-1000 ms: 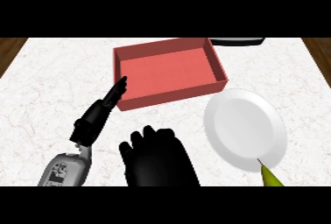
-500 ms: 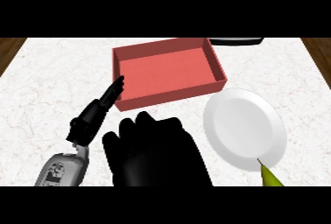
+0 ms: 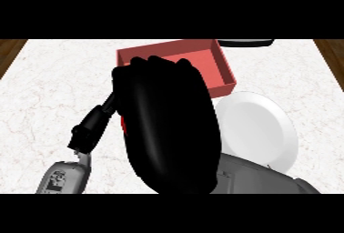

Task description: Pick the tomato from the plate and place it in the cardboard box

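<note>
My right hand fills the middle of the head view, seen from its back and raised high over the near edge of the red cardboard box. It is curled, and a bright red sliver of the tomato shows under its left edge; the rest of the tomato is hidden. The white plate lies to the right of the box, and its visible part is bare. My left hand rests open on the counter, fingers straight, pointing at the box's near left corner.
A dark object lies at the counter's far edge behind the box. The white marble counter stretches left to a wooden strip. My right forearm covers the plate's near rim.
My right hand has risen and moved forward from the near edge, now covering the box's front part. The yellow-green thing at lower right is now hidden by the forearm. The left hand has not moved.
</note>
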{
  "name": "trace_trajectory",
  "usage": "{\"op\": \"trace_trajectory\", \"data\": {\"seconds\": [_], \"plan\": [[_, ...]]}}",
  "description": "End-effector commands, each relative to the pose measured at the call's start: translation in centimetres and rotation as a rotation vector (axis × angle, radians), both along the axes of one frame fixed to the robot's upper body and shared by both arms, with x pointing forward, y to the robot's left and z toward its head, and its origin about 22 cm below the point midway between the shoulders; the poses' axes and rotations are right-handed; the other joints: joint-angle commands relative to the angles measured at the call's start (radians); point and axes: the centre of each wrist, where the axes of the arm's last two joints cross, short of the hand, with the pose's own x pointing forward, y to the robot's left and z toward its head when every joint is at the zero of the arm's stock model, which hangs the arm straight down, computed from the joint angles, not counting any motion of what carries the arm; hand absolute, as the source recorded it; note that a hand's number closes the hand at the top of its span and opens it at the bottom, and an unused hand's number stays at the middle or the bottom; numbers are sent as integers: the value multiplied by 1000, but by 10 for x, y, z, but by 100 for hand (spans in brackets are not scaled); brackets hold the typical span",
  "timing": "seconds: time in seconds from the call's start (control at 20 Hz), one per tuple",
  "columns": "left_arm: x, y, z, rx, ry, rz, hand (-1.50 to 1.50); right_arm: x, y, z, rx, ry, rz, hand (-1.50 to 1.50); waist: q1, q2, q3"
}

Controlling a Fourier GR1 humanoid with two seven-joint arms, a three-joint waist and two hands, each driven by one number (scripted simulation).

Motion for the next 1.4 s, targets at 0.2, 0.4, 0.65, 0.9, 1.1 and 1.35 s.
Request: {"op": "trace_trajectory", "data": {"seconds": [0.2, 0.4, 0.65, 0.9, 1.1, 1.35], "plan": [[-1, -9, 7, 10, -13, -8, 0, 66, 4, 1, 89, 46, -76, 150, 5, 3, 0], [13, -13, 15, 10, 6, 3, 0, 89, 11, -2, 66, 35, -115, 150, 3, 3, 0], [-9, 7, -2, -12, 0, -2, 0, 126, 13, -6, -15, 38, -164, 150, 10, 4, 0], [3, -23, 7, -11, -18, -8, 0, 151, 5, -33, -63, 79, -157, 150, 6, 5, 0], [6, -29, 15, -2, -15, -26, 0, 161, 6, -81, -75, 90, -199, 150, 20, 8, 0], [9, -8, 12, -7, -22, -41, 0, 186, -13, -91, 74, 266, -266, -150, 34, 13, 0]]}}
